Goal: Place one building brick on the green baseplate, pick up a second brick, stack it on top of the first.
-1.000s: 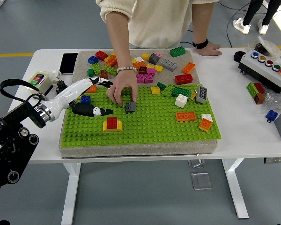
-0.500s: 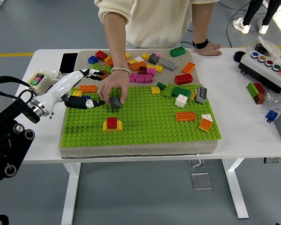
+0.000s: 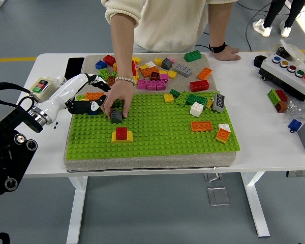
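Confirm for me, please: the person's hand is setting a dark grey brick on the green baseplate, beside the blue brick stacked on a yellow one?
Not quite. In the head view the stacked brick is red, not blue. It sits on the yellow brick beside the person's hand and the grey brick on the green baseplate.

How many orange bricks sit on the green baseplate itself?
3: one at the baseplate's far-left edge, one right of centre, one tilted near the right edge. Hands may hide others.

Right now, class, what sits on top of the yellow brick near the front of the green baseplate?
A red brick sits on the yellow brick, which stands on the green baseplate. The studs under the yellow brick are covered.
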